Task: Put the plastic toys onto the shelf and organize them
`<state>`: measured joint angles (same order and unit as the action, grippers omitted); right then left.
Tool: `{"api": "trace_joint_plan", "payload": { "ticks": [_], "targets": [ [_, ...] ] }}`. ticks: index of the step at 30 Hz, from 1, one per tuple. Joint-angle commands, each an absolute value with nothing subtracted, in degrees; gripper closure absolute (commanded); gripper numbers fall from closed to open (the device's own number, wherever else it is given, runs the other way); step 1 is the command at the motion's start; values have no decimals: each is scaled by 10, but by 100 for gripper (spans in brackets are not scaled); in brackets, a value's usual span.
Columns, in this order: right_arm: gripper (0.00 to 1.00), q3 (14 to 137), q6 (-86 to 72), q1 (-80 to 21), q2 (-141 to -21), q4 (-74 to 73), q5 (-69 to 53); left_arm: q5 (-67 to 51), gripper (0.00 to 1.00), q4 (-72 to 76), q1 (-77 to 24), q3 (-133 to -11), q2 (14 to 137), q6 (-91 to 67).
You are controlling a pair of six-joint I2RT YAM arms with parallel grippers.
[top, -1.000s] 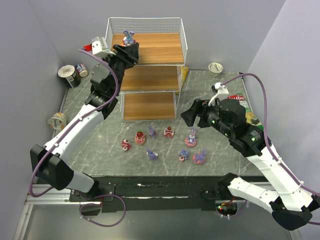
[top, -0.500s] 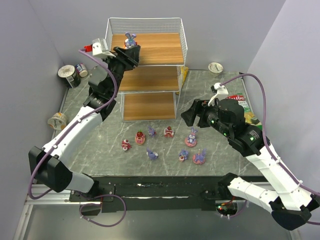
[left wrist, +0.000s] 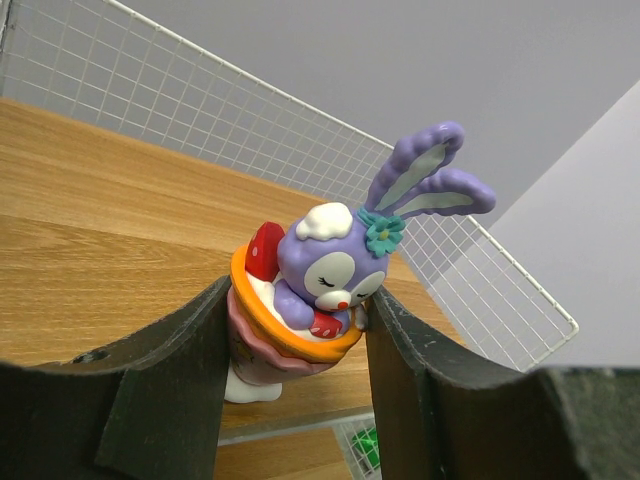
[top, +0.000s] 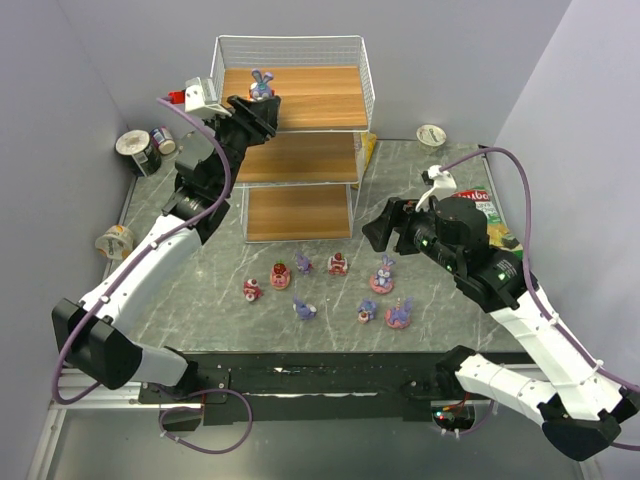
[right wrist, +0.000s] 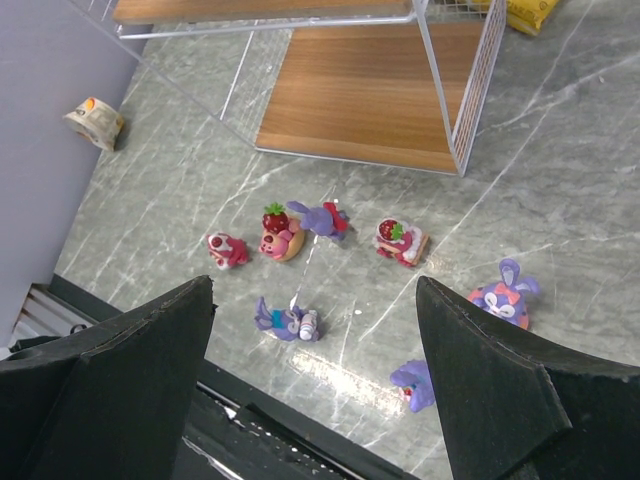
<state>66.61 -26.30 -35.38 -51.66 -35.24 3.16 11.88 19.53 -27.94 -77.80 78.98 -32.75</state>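
Note:
A purple long-eared bunny toy (left wrist: 320,280) in an orange-rimmed cup hangs tilted between the fingers of my left gripper (left wrist: 300,295), which is shut on it. It sits at the front left of the top board of the shelf (top: 320,100), its white foot at or just above the wood (left wrist: 100,200). In the top view the bunny (top: 262,82) shows above the left gripper (top: 262,100). Several plastic toys (top: 338,264) lie scattered on the table in front of the shelf. My right gripper (right wrist: 315,285) hovers open above them, empty, over a lying purple toy (right wrist: 288,322).
Cans (top: 140,150) and a cup (top: 115,240) stand by the left wall. Another cup (top: 431,134) is at the back right, with a green-red chip bag (top: 490,215) under the right arm. A yellow packet (top: 368,148) lies beside the shelf's right side.
The left gripper with the bunny has shifted slightly down over the top board. The right arm has not moved.

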Motion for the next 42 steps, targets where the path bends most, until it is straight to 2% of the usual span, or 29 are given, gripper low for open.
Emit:
{"api": "trace_joint_plan", "payload": {
  "ticks": [1,7,14,18,24,32,39,42],
  "targets": [
    [12,664,-264,-348,-519,-323,31,135,72,131,-279,-779,793,-329],
    [12,666,-263,-348,-521,-323,31,155,57,106,-280,-787,798,-329],
    [12,668,-262,-345,-526,-320,28,167,50,86,-285,-799,809,-317],
    [11,665,-262,-342,-527,-317,27,170,42,84,-287,-800,810,-309],
    [11,664,-261,-339,-529,-315,25,171,36,86,-287,-803,817,-299],
    [12,664,-262,-336,-531,-312,24,171,34,95,-287,-799,817,-283],
    [10,670,-256,-335,-533,-308,11,171,10,113,-288,-790,796,-271],
    [8,673,-252,-334,-532,-303,7,165,4,121,-288,-785,783,-269]
  ]
}}
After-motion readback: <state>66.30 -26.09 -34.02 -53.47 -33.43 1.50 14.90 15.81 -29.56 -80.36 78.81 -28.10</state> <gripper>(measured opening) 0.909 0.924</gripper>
